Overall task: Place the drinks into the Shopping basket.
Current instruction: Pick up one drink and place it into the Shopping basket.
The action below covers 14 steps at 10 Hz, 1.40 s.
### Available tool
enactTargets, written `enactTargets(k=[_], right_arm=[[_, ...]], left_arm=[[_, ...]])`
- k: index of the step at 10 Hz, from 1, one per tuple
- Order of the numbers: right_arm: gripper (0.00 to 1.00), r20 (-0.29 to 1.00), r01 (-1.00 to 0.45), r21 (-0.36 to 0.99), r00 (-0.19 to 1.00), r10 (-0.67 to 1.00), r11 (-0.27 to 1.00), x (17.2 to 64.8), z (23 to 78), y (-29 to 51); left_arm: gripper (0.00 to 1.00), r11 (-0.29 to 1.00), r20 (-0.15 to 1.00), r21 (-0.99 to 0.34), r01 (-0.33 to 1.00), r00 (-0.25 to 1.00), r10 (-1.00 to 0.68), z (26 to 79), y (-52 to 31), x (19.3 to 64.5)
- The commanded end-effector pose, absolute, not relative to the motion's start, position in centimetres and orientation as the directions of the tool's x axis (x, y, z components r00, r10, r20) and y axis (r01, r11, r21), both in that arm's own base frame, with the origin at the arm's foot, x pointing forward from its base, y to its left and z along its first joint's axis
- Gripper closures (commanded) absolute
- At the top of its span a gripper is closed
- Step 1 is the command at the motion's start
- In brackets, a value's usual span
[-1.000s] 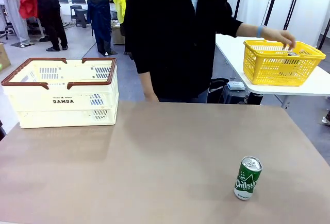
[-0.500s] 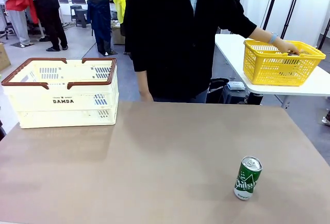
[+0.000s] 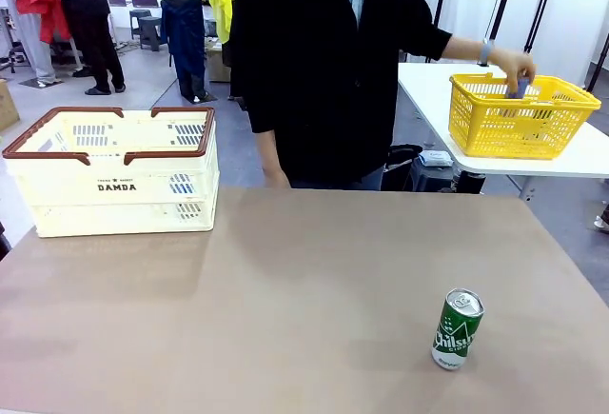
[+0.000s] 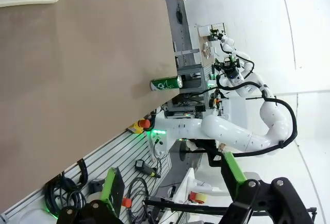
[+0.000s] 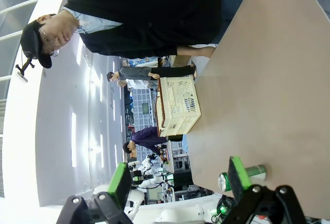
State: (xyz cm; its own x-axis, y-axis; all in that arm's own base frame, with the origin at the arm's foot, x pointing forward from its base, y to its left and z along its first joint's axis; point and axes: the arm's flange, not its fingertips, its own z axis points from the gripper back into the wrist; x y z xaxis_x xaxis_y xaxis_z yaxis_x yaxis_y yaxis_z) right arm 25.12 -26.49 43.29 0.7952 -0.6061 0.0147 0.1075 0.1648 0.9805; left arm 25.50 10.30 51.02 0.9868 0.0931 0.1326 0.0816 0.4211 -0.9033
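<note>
Now left end effector (image 4: 170, 180), right end effector (image 5: 179, 177) agape; green can (image 3: 458, 329) upright; hand (image 3: 512, 64) over yellow basket (image 3: 495, 121).

A matte grey-brown table (image 3: 304, 281) spans the front view. At its far left corner sits the cream-white Shopping basket (image 3: 114, 171) with a brown rim and "DAMDA" printed on the near wall. A green drink can (image 3: 458, 329) with white lettering and a silver top stands upright near the right front, well apart from the basket. Beyond, a white side table (image 3: 580, 162) carries a yellow mesh basket (image 3: 519, 119).
</note>
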Motion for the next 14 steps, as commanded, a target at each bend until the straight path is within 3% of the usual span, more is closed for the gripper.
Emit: enactTargets(k=[1,3,4,6,9,10,12,13,14], right_arm=[[0.00,0.015,0.099,0.984,0.792,-0.610,0.152,25.1,43.6,-26.5],[0.00,0.015,0.107,0.980,0.795,-0.606,0.165,25.1,43.3,-26.5],[0.00,0.133,-0.026,0.968,0.894,-0.427,0.248,25.5,46.9,-24.1],[0.00,0.186,-0.089,0.891,0.966,-0.181,0.445,29.0,51.4,-16.4],[0.00,0.148,-0.199,0.652,0.980,0.134,0.732,32.3,50.7,-1.9],[0.00,0.208,-0.257,0.544,0.964,0.169,0.799,32.5,49.7,2.9],[0.00,0.261,-0.426,0.379,0.901,0.346,0.822,30.5,48.4,8.1],[0.00,0.304,-0.445,0.402,0.889,0.341,0.800,29.7,49.9,5.8],[0.00,0.215,-0.387,0.461,0.922,0.322,0.799,31.3,49.2,8.5]], left_arm=[[0.00,0.404,0.116,-0.913,0.065,0.988,0.102,51.3,10.2,25.4],[0.00,0.404,0.116,-0.913,0.065,0.988,0.102,51.3,10.2,25.4],[0.00,0.404,0.116,-0.913,0.065,0.988,0.102,51.3,10.2,25.4],[0.00,0.404,0.116,-0.913,0.065,0.988,0.102,51.3,10.2,25.4],[0.00,0.404,0.116,-0.913,0.065,0.988,0.102,51.3,10.2,25.4],[0.00,0.404,0.116,-0.913,0.065,0.988,0.102,51.3,10.2,25.4],[0.00,0.404,0.116,-0.913,0.065,0.988,0.102,51.3,10.2,25.4],[0.00,0.404,0.116,-0.913,0.065,0.988,0.102,51.3,10.2,25.4],[0.00,0.404,0.116,-0.913,0.065,0.988,0.102,51.3,10.2,25.4]])
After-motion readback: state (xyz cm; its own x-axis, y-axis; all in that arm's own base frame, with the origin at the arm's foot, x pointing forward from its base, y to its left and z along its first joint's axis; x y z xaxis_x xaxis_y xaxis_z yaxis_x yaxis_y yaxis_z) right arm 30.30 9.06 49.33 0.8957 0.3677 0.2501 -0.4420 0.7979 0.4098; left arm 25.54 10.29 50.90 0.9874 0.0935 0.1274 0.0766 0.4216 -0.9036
